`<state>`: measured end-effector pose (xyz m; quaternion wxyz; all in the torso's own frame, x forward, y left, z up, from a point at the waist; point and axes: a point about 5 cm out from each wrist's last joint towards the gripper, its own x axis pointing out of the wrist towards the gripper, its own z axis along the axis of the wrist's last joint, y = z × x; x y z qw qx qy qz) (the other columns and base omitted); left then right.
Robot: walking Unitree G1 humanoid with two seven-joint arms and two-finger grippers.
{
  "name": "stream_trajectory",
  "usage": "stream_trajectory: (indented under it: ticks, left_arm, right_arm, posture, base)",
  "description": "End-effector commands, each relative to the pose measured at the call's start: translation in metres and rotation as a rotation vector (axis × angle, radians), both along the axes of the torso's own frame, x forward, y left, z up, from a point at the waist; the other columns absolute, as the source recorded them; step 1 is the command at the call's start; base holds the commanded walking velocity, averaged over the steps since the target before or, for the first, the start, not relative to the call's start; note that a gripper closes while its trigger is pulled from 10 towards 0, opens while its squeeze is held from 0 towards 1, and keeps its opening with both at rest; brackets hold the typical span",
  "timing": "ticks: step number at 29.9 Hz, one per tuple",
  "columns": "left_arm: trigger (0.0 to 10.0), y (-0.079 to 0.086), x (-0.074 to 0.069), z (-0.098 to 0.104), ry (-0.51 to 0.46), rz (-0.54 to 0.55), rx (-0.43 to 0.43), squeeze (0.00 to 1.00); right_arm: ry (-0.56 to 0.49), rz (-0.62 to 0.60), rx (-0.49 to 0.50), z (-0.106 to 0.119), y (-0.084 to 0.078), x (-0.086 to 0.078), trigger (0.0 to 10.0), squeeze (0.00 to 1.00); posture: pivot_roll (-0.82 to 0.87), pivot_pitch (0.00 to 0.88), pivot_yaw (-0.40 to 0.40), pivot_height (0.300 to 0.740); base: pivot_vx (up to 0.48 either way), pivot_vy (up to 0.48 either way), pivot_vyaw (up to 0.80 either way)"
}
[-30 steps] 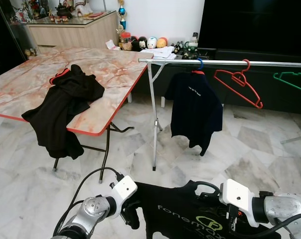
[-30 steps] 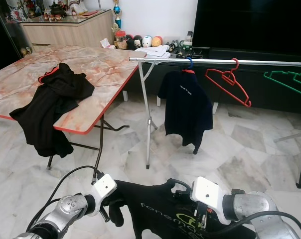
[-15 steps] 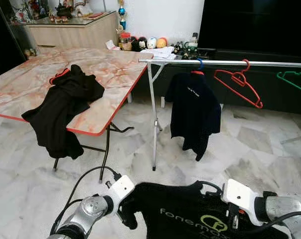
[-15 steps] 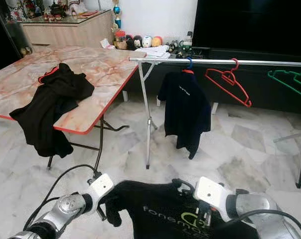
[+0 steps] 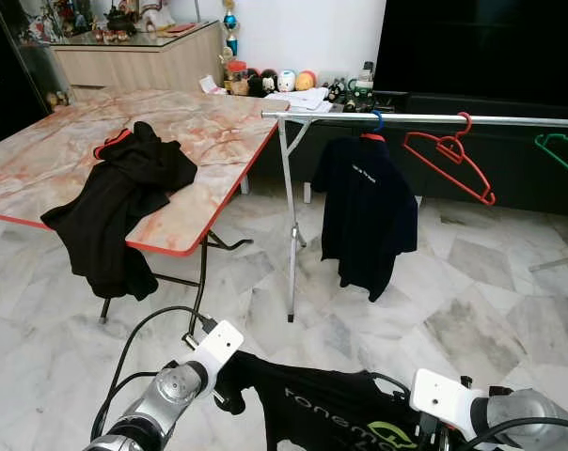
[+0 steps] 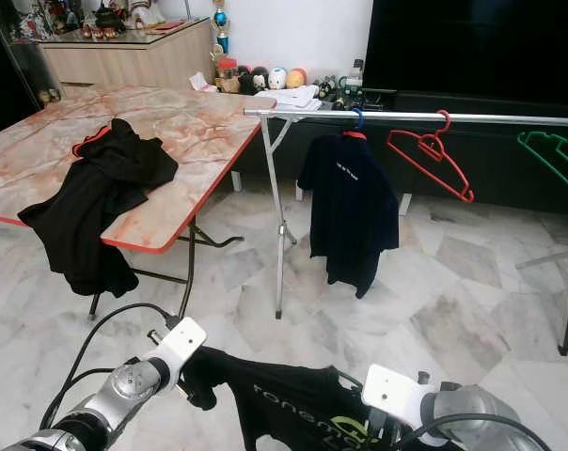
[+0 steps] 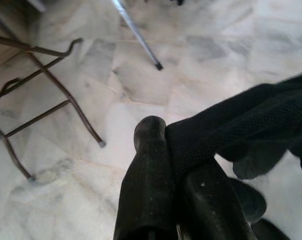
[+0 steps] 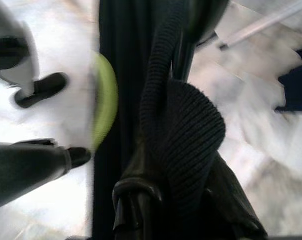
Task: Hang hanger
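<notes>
The black shirt has dropped lower and been pulled wider between the two claws than a second ago, when its collar and hanger hook stood higher; the navy shirt on the rail has also swung a little. By my reading the robot is spreading the garment before lifting it, so the hanging itself is not yet begun. The left claw is closed, pinching a fold of the black shirt at its left shoulder. The right claw is closed on the knit collar, apparently with the hanger inside it, though that wrist view is blurred. The shirt is dark, limp, printed with pale lettering and a yellow-green logo, and hangs low before the robot above the marble floor, well short of the rail. A red hanger hangs bare there, and another dark garment droops over the table's near edge.
</notes>
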<state>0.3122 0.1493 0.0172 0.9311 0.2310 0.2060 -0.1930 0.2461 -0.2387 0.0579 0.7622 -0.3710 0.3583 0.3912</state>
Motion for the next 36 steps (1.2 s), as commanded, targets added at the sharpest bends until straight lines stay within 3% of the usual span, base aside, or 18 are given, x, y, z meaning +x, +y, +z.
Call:
stream_trajectory:
  ticks: [1,2,4,9,12,16,17,22,25,26,28,29,30,31,32,33,36]
  left_arm:
    - [0.0,0.030,0.017,0.023,-0.114,0.171,-0.013,0.00]
    - [0.0,0.030,0.017,0.024,-0.120,0.180,-0.024,0.00]
    - [0.0,0.030,0.019,0.027,-0.153,0.183,-0.034,0.00]
    - [0.0,0.031,0.022,0.035,-0.219,0.230,-0.101,0.00]
    - [0.0,0.030,0.022,0.036,-0.213,0.237,-0.130,0.00]
    - [0.0,0.023,0.020,0.030,-0.172,0.187,-0.134,0.00]
    - [0.0,0.017,0.016,0.024,-0.129,0.141,-0.139,0.00]
    - [0.0,0.002,0.007,0.011,-0.034,0.025,-0.138,0.00]
    - [0.0,-0.004,0.000,0.004,0.020,-0.047,-0.121,0.00]
    - [0.0,-0.007,-0.003,0.000,0.044,-0.095,-0.103,0.00]
    - [0.0,-0.009,-0.005,-0.002,0.056,-0.125,-0.092,0.00]
    - [0.0,-0.009,-0.006,-0.002,0.062,-0.138,-0.097,0.00]
    - [1.4,-0.010,-0.006,-0.002,0.067,-0.148,-0.104,0.00]
    - [4.8,-0.011,-0.007,-0.002,0.076,-0.170,-0.112,0.04]
    - [10.0,-0.011,-0.007,-0.001,0.079,-0.179,-0.111,0.80]
    - [10.0,-0.011,-0.007,-0.001,0.083,-0.188,-0.110,1.00]
    - [10.0,-0.012,-0.009,-0.002,0.101,-0.255,-0.088,1.00]
  right_arm:
    - [0.057,-0.223,-0.201,-0.021,-0.045,-0.011,10.0,0.00]
    - [0.025,-0.270,-0.198,-0.021,-0.046,-0.008,10.0,0.00]
    - [-0.107,-0.508,-0.089,-0.019,-0.046,0.009,10.0,0.00]
    - [-0.160,-0.750,0.106,-0.023,-0.040,0.017,10.0,0.00]
    - [-0.273,-1.013,0.359,-0.016,-0.037,0.030,10.0,0.00]
    - [-0.303,-1.190,0.528,-0.011,-0.036,0.037,10.0,0.00]
    - [-0.345,-1.262,0.616,-0.007,-0.036,0.042,10.0,0.00]
    - [-0.381,-1.319,0.663,-0.003,-0.032,0.048,10.0,0.00]
    - [-0.321,-1.198,0.639,-0.006,-0.020,0.049,10.0,0.00]
    - [-0.270,-1.013,0.536,-0.011,-0.007,0.046,10.0,0.00]
    - [-0.234,-0.826,0.427,-0.016,0.003,0.041,10.0,0.00]
    - [-0.214,-0.672,0.326,-0.020,0.008,0.035,10.0,0.00]
    - [-0.208,-0.619,0.279,-0.022,0.008,0.033,10.0,0.00]
    - [-0.192,-0.522,0.174,-0.026,0.005,0.028,10.0,0.00]
    - [-0.182,-0.472,0.126,-0.028,0.003,0.026,10.0,0.00]
    - [-0.170,-0.423,0.086,-0.029,0.001,0.024,10.0,0.00]
    - [-0.136,-0.283,-0.016,-0.031,-0.007,0.020,10.0,0.00]
  posture:
    - [-0.10,0.008,0.063,0.740]
    - [-0.10,0.008,0.063,0.740]
    - [-0.10,0.010,0.062,0.740]
    - [-0.09,0.010,0.059,0.740]
    - [-0.09,0.014,0.057,0.740]
    - [-0.09,0.012,0.057,0.740]
    - [-0.09,0.013,0.057,0.740]
    - [-0.09,0.014,0.053,0.740]
    - [-0.09,0.014,0.053,0.740]
    - [-0.09,0.014,0.052,0.740]
    - [-0.09,0.014,0.052,0.740]
    - [-0.09,0.014,0.052,0.740]
    - [-0.09,0.014,0.052,0.740]
    - [-0.09,0.015,0.052,0.740]
    - [-0.09,0.015,0.052,0.740]
    - [-0.09,0.015,0.052,0.740]
    - [-0.09,0.011,0.050,0.740]
  base:
    - [0.000,0.000,0.00]
    - [0.000,0.000,0.00]
    - [0.000,0.000,0.00]
    - [0.000,0.000,0.00]
    - [0.000,0.000,0.00]
    - [0.000,0.000,0.00]
    - [0.000,0.000,0.00]
    - [0.000,0.000,0.00]
    - [0.000,0.000,0.00]
    - [0.000,0.000,0.00]
    - [0.000,0.000,0.00]
    - [0.000,0.000,0.00]
    - [0.000,0.000,0.00]
    - [0.000,0.000,0.00]
    - [0.000,0.000,0.00]
    - [0.000,0.000,0.00]
    - [0.000,0.000,0.00]
